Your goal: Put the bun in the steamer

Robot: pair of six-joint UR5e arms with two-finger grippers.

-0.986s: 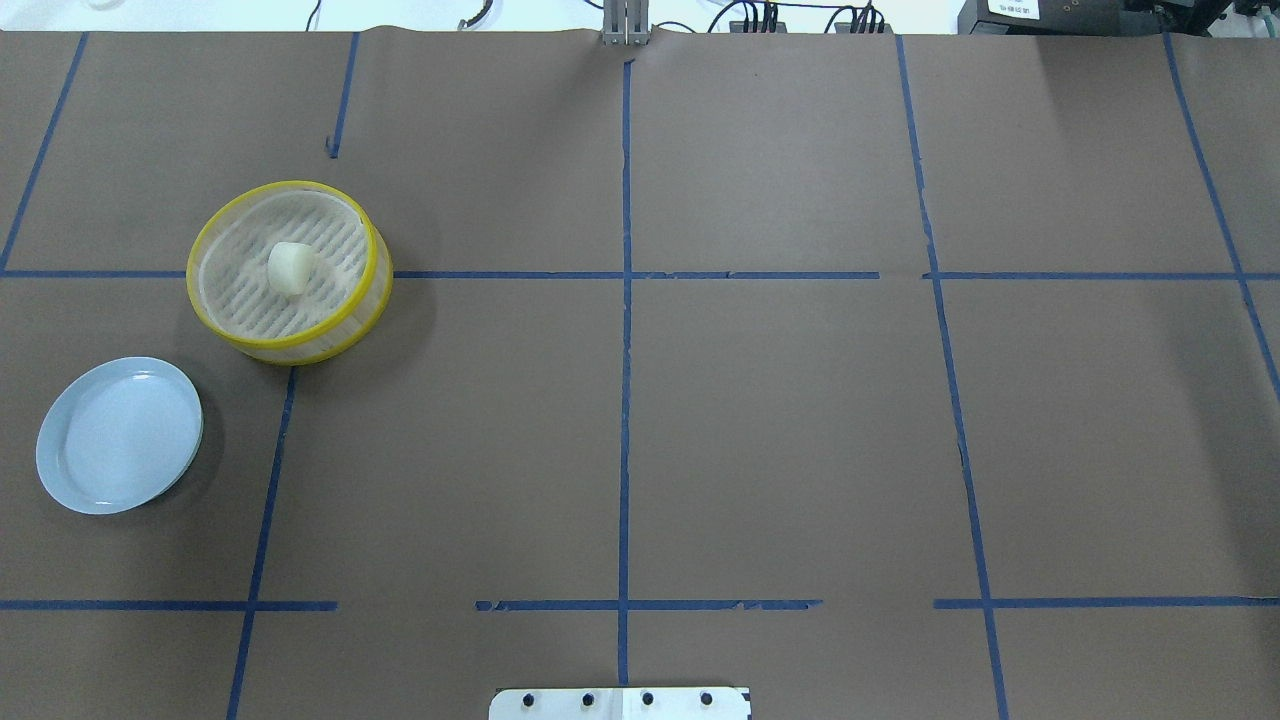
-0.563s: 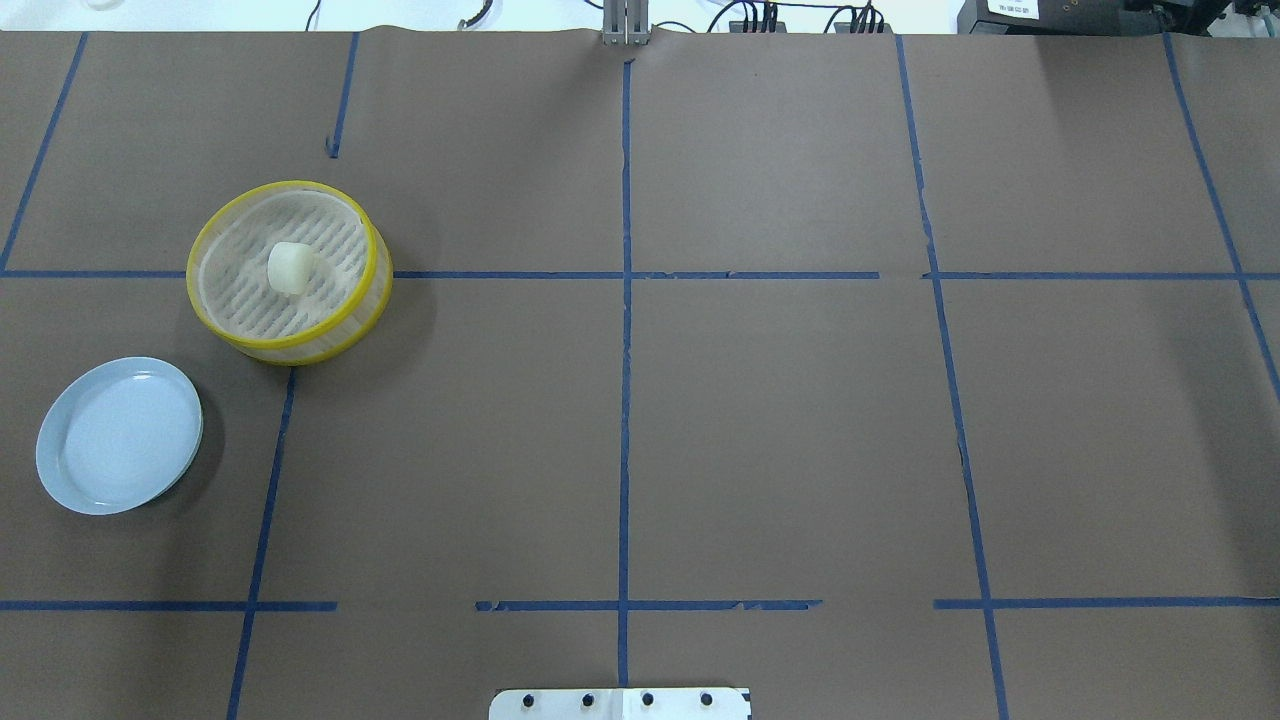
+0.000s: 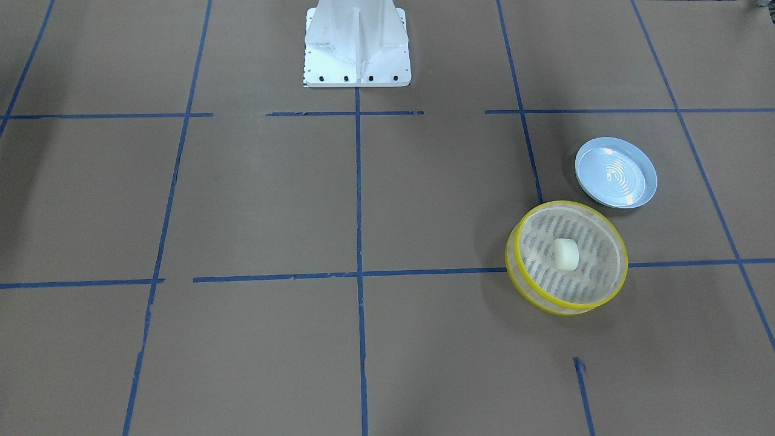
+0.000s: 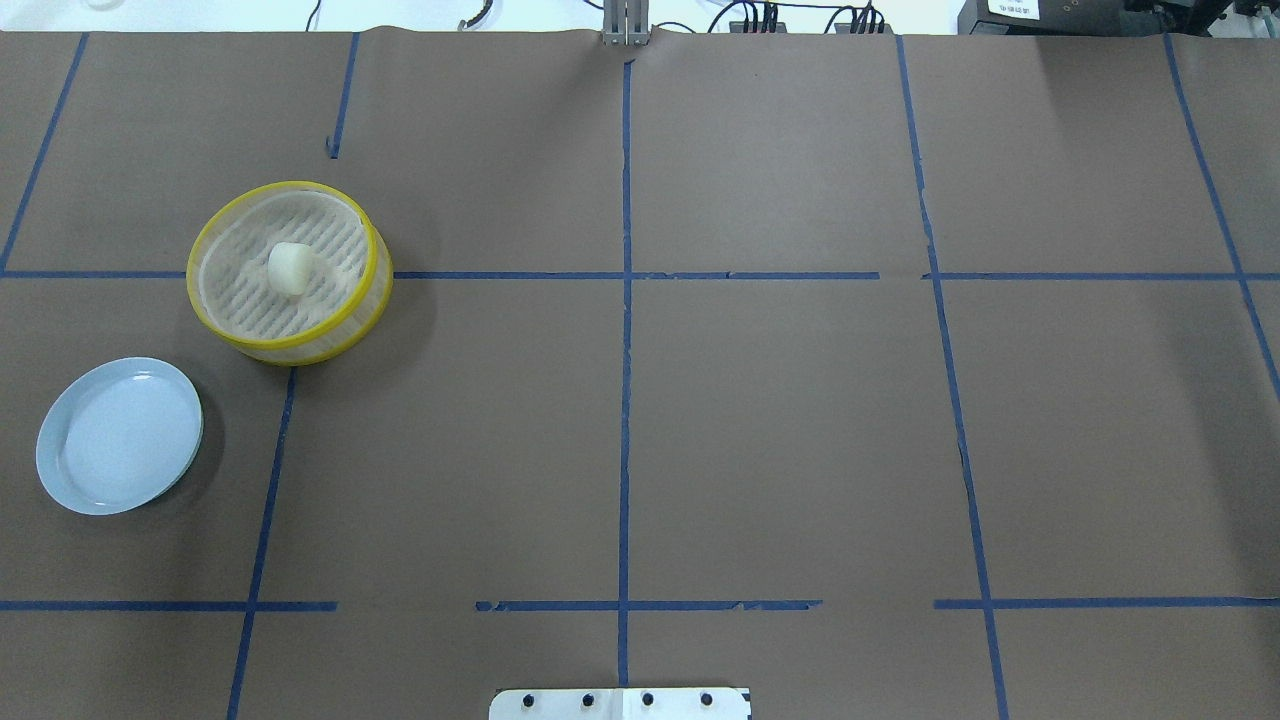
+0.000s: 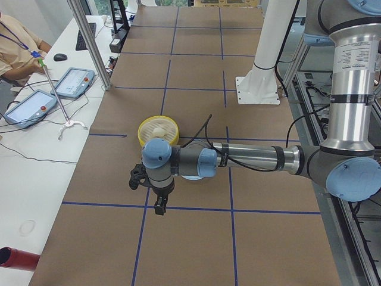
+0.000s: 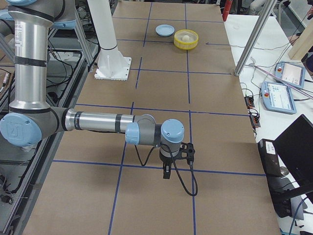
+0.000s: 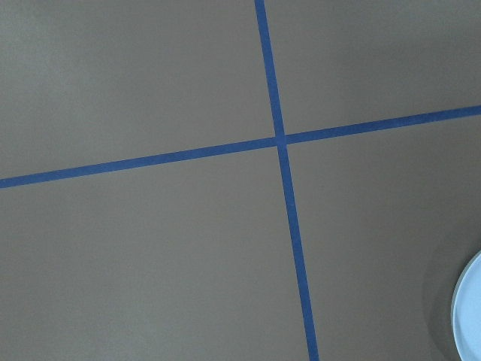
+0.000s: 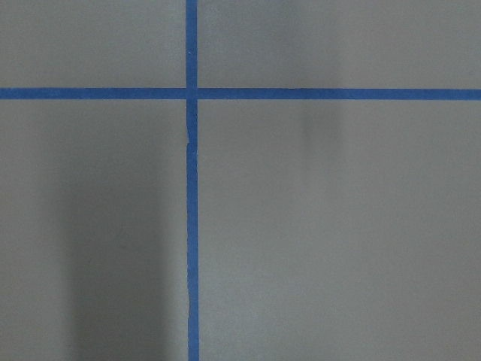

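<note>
Bun (image 4: 290, 268) sits inside steamer (image 4: 235, 298), roughly mid-floor on the slats. Light blue plate (image 4: 118, 435) is near the steamer, not touching it. Both are on the robot's left side of the tabletop (image 4: 780, 420). Left pincer (image 5: 159, 205) points down above the tabletop by the plate. Right pincer (image 6: 167, 172) points down well apart from the steamer. Side views only, so cannot tell if either pincer is apart or together.

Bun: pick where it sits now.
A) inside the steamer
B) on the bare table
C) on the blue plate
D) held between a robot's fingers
A: the bun rests near the middle of the slatted floor of the steamer, inside its yellow rim, apart from the plate nearby.
</note>
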